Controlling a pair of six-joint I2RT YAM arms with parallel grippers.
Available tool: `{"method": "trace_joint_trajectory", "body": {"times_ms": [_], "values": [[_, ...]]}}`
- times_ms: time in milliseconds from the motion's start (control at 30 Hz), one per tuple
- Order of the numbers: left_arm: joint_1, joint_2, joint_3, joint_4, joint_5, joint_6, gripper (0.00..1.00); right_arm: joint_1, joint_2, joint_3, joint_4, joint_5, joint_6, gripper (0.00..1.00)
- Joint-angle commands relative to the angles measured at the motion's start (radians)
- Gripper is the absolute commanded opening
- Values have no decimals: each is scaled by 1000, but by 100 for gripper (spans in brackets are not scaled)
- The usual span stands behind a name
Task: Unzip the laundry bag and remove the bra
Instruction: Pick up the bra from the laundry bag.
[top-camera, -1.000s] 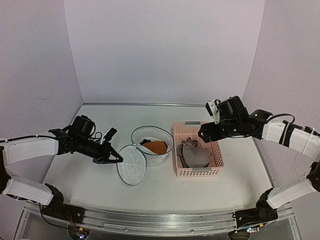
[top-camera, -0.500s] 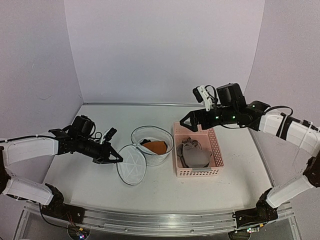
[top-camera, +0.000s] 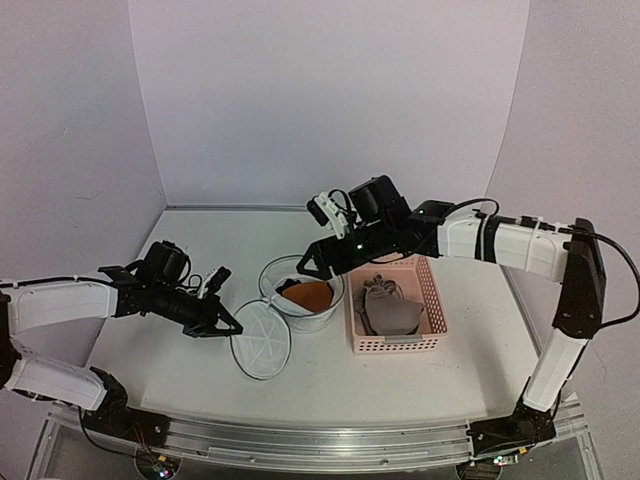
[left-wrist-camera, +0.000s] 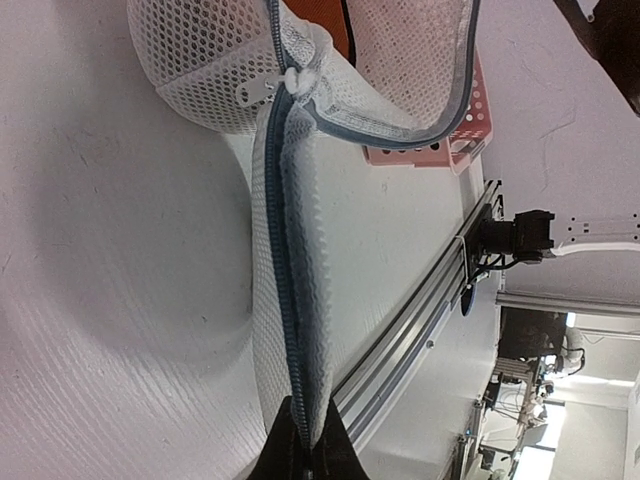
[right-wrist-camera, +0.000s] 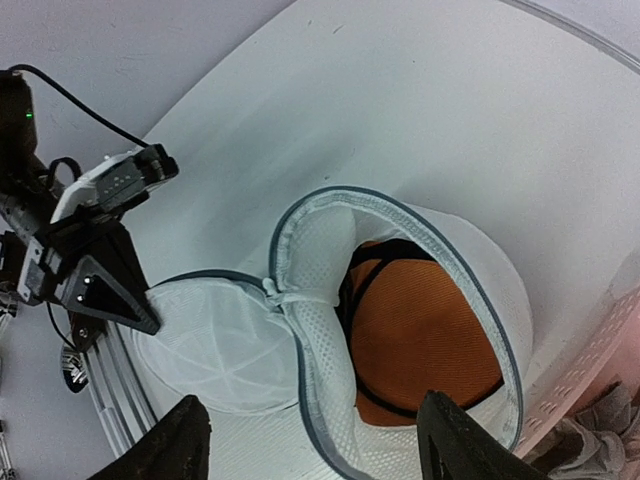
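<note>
**Bag unzipped, bra inside, right jaws wide above the opening**

The laundry bag (top-camera: 312, 318) stands upright near the middle of the tabletop (top-camera: 200, 240), its zip undone. Its round mesh lid (top-camera: 262, 342) has swung off and is held up at a tilt at about 7 o'clock from the bag's body. The two are joined only where the rims meet. In the left wrist view the white zipper pull (left-wrist-camera: 262, 90) sits at that junction.

The bra (top-camera: 310, 294) is in the bag. Its orange-brown cup faces up through the open mouth, and thin black straps curve along the cup's edge in the right wrist view (right-wrist-camera: 430, 340).

The left arm (top-camera: 60, 300) reaches in from 9 o'clock. The left jaws are pinched tight on the lid's zippered rim at its 9 o'clock edge, where the left wrist view shows the dark tips meeting on the mesh edge (left-wrist-camera: 285, 300).

The right arm (top-camera: 500, 240) stretches across from 3 o'clock, passing over the pink basket (top-camera: 395, 345). The right jaws are spread wide and hold nothing. They hover above the bag's mouth, clear of the rim (right-wrist-camera: 400, 205) and the bra.

The pink basket stands just beside the bag at 3 o'clock and holds a crumpled grey garment (top-camera: 388, 312).
</note>
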Motion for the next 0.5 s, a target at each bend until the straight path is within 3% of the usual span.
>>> {"method": "trace_joint_trajectory", "body": {"times_ms": [0,300,467], "values": [[-6,-55,-20,30,-5,-23,0,20,98,113,-17,63,12,67],[-15,-75,-34,26,2,-38,0,67,272,250,-102,245,-33,45],[-19,-81,-32,22,10,-39,0,76,343,297,-138,329,-46,41]]}}
